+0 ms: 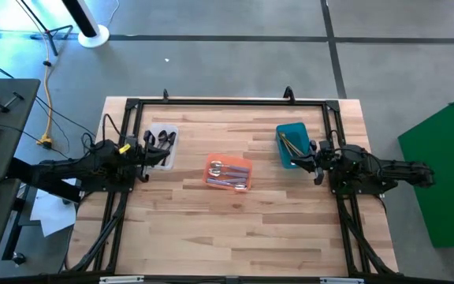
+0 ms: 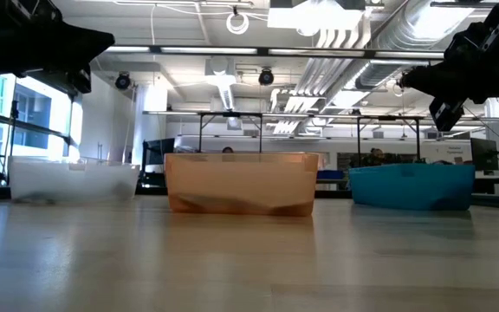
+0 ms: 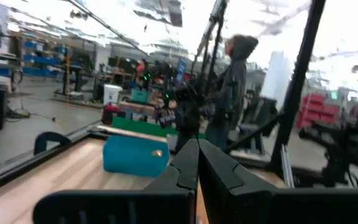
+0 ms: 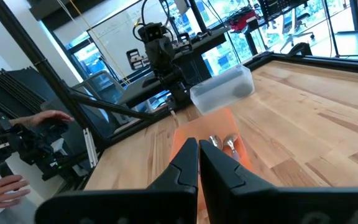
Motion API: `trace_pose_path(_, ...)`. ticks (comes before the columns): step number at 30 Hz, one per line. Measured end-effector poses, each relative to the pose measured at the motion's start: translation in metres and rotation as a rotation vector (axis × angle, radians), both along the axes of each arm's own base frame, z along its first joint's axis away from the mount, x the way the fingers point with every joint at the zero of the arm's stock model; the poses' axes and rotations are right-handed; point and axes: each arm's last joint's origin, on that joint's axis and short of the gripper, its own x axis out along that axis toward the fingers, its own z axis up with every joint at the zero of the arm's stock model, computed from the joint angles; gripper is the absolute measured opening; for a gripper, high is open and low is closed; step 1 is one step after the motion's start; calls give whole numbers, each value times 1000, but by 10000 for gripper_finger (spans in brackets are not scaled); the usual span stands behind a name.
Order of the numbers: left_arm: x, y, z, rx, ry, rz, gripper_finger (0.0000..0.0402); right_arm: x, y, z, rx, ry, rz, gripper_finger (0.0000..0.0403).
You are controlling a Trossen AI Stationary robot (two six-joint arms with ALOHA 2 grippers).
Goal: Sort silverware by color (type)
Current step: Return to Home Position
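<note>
Black spoons (image 1: 164, 140) lie in the clear bin (image 1: 161, 147) at the table's left. Silver spoons with pale handles (image 1: 227, 170) lie in the orange bin (image 1: 228, 173) at the middle. Gold spoons (image 1: 292, 145) lie in the teal bin (image 1: 292, 144) at the right. My left gripper (image 1: 146, 151) hovers shut beside the clear bin, holding nothing. My right gripper (image 1: 315, 166) hovers shut next to the teal bin, also holding nothing. The right wrist view shows the silver spoons (image 4: 222, 142) in the orange bin (image 4: 185, 134).
A black metal frame (image 1: 227, 102) runs along the table's far edge and both sides. Bare wood lies between the bins and the near edge. A person (image 3: 232, 87) stands beyond the table, and a person's hand (image 4: 48, 116) shows at equipment off the left side.
</note>
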Motion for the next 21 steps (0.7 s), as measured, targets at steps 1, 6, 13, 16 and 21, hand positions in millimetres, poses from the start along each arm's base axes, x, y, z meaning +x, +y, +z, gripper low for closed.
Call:
trace_pose_path(1, 0, -1, -1, 13, 14, -9, 1, 0, 0, 0, 0, 0, 0, 0)
trace_pose_path(6, 2, -5, -11, 90, 121, -41, 1, 0, 0, 0, 0, 0, 0, 0)
trace_pose_path(13, 3, -3, -19, 71, 200, 11, 1, 0, 0, 0, 0, 1, 0, 0)
trace_pose_path(16, 3, -2, -19, 185, 217, 38, 1, 0, 0, 0, 0, 1, 0, 0)
trace_pose_path(21, 3, -2, -20, 272, 230, 50, 1, 0, 0, 0, 0, 1, 0, 0)
